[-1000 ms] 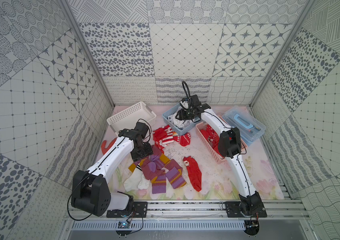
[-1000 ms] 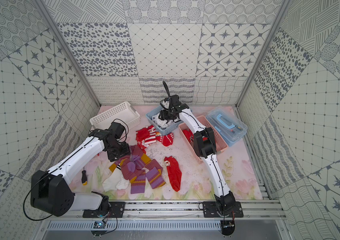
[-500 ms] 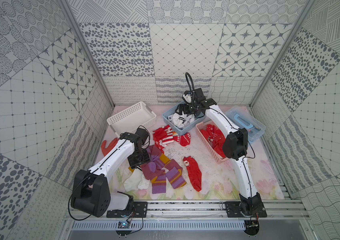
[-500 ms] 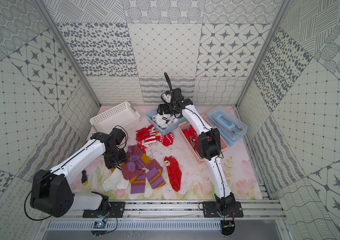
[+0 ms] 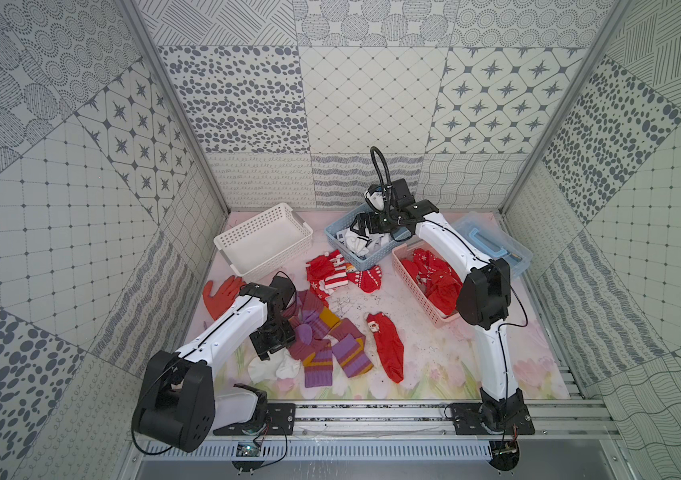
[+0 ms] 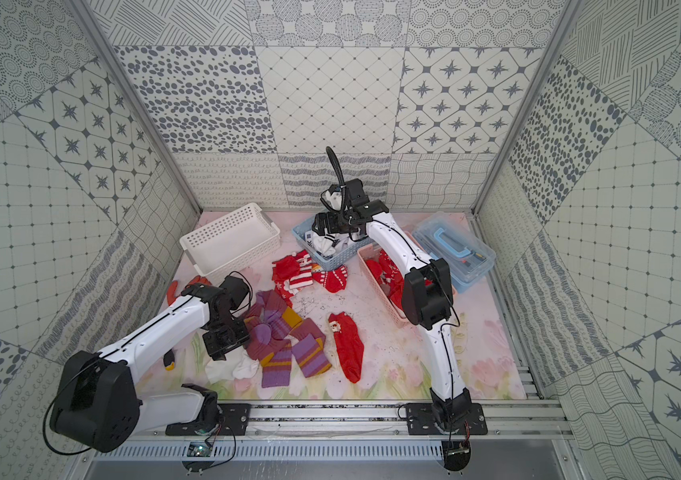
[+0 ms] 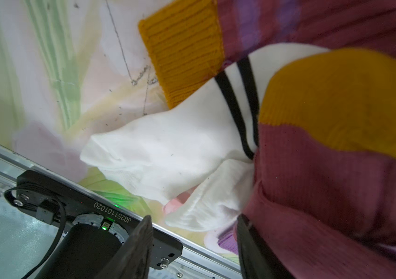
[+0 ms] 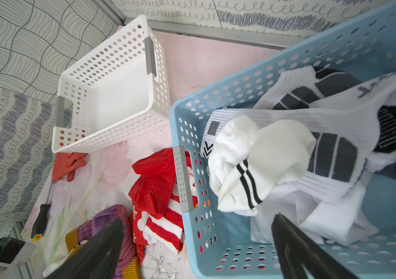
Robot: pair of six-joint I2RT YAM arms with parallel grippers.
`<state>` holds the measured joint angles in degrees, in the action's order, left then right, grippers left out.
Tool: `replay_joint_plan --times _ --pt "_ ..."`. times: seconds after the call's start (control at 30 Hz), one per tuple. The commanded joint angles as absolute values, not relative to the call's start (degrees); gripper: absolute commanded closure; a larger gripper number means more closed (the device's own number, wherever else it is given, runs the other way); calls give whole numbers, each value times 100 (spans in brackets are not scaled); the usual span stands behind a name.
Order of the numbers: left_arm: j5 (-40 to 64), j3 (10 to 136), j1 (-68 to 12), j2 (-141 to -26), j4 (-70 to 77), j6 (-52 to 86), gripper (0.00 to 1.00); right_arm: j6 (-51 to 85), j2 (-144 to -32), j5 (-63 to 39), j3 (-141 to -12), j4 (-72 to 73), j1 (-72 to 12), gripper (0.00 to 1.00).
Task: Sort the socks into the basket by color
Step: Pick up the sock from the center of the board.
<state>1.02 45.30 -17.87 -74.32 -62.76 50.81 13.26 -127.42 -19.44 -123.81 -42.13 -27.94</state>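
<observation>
the right gripper (image 8: pixel 198 217) is hovering over the near corner of the blue basket (image 8: pixel 216 101), its jaws standing wide apart with nothing between them. under it, white socks (image 8: pixel 264 164) with black and grey stripes are lying heaped inside that basket. the left gripper (image 7: pixel 194 219) is reaching down at the near edge of the purple-mauve socks (image 5: pixel 322 345), which are sprawling in a loose pile with mustard bands in the middle of the desk (image 5: pixel 434 365). its jaws are standing apart, not clamped on anything; one jaw is touching a mauve sock, and the edge of a white sock (image 7: pixel 168 149) with two black stripes is lying just beyond the tips, half tucked under the pile. a cluster of red socks (image 5: pixel 330 272) with white stripes is lying against the blue basket's front wall, and a lone red sock (image 5: pixel 388 349) is lying stretched out beside the purple pile. more red ones are filling the pink basket (image 5: pixel 413 286), which is sitting just beside the blue one. the white basket (image 5: pixel 264 237) is sitting at the back of the desk, with an orange glove (image 5: pixel 220 293) lying in front of it. a clear box (image 5: pixel 492 245) with a blue handle is sitting behind the pink basket, and a screwdriver (image 8: pixel 40 221) is lying near the desk's edge.
</observation>
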Motion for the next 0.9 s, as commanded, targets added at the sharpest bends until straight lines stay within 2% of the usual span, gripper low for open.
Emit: replay_joint_plan --times 0.0,0.23,0.43,0.5,0.53,0.6,0.7,0.87 --pt "505 4428 -1992 -7794 -5775 5257 40 1301 -12363 -2013 -12212 -3942 -2813 2" --pt "436 4733 -2500 -8412 -5430 5205 32 1292 -12185 -2030 -11968 -3905 -2815 2" --pt "560 4488 -2593 -8636 -5054 5209 38 1285 -12051 -2025 -11783 -3869 -2819 2" --pt "566 4451 -2635 -8658 -4997 5194 45 1308 -12008 -2023 -11721 -3842 -2813 2" --pt "570 4468 -2652 -8658 -4997 5187 54 1314 -11993 -2029 -11699 -3839 -2813 2" --pt "517 4551 -2716 -8611 -5071 5181 78 1326 -11972 -2024 -11674 -3836 -2823 2" --pt "425 4745 -2801 -8480 -5321 5128 98 1327 -11953 -2031 -11662 -3850 -2863 2" --pt "253 5177 -2914 -8127 -5911 4942 100 1365 -12010 -2154 -11705 -3903 -2950 2"
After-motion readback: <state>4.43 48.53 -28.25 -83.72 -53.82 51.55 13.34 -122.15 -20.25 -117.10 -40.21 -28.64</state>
